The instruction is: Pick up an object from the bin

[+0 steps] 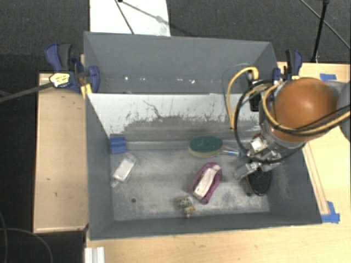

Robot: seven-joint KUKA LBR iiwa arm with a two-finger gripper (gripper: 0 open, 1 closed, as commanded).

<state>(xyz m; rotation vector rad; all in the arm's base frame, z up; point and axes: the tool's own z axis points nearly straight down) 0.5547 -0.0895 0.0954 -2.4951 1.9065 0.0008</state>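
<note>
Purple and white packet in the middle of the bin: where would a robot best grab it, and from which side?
The purple and white packet is probably best taken across its narrow middle, coming straight down from above. It lies flat and slanted, lower left to upper right, with bare bin floor along both long sides, leaving room to close on it.

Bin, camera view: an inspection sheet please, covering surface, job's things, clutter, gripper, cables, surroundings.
Surface: grey bin, floor scuffed, back wall scratched.
Job's things: black rounded object at the right end, under the gripper.
Clutter: purple-and-white packet centre; green oval disc behind it; clear plastic piece and blue block left; small brownish bit front.
Gripper: low over the black object; hold not confirmed.
Cables: yellow and black cables looped beside the orange wrist cover.
Surroundings: dark floor; black cable at left.
</note>
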